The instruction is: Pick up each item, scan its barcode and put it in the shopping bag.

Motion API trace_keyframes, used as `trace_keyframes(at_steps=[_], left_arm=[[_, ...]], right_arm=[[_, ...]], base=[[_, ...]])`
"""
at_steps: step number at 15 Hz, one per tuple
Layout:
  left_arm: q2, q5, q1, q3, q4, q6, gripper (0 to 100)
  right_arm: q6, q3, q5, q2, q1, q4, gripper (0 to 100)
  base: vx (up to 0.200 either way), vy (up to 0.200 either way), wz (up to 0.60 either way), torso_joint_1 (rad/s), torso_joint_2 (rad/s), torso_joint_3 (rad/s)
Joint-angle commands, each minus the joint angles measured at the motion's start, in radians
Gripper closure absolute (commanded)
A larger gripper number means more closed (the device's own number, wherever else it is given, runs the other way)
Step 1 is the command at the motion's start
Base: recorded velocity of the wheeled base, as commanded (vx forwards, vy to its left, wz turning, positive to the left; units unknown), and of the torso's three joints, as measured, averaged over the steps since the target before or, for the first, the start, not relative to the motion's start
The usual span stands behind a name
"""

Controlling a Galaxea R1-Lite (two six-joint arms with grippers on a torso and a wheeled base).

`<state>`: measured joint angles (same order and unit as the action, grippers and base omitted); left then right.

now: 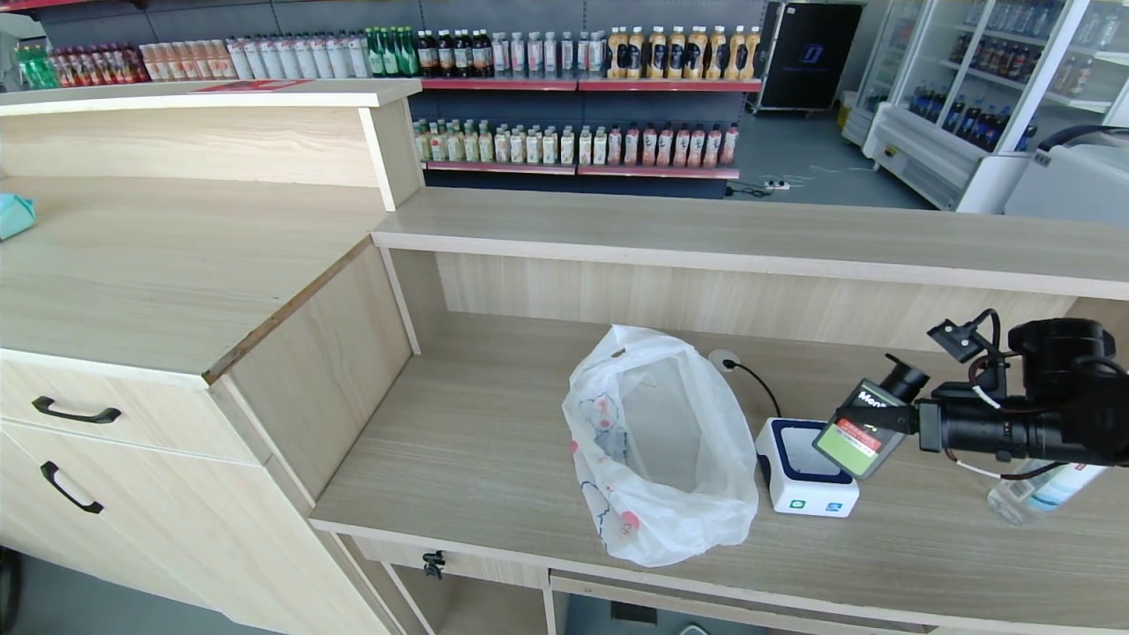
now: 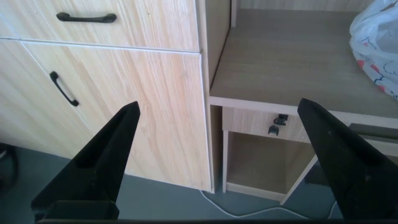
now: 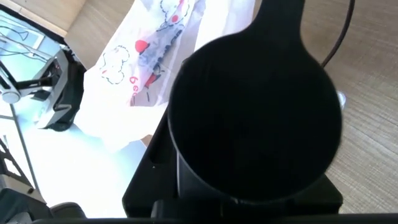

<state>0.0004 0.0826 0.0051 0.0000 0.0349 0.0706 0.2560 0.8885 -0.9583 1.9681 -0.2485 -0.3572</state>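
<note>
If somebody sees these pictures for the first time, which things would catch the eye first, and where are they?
The eye goes first to the right gripper, which holds a black bottle with a green and red label just above the white and blue scanner on the lower counter. Close beside the scanner, on the robot's left, stands an open white shopping bag. Far behind, long shelves carry rows of drinks.

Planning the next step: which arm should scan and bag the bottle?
Right. The right gripper holds the black bottle above the scanner, beside the shopping bag; the left gripper hangs open by the cabinet.
</note>
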Motion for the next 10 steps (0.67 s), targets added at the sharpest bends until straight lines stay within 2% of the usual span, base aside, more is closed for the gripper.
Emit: trace_keyframes(at_steps=[1,10], left_arm=[[0.000,0.000,0.001,0.000,0.000,0.000,0],[0.000,0.000,0.001,0.000,0.000,0.000,0]], right_arm=[[0.000,0.013,-0.002,0.023,0.018,0.000,100],[0.005,0.064,-0.002,0.100,0.057,-0.031,100]], base=[[0.000,0.000,0.00,0.000,0.00,0.000],[0.000,0.000,0.00,0.000,0.00,0.000]])
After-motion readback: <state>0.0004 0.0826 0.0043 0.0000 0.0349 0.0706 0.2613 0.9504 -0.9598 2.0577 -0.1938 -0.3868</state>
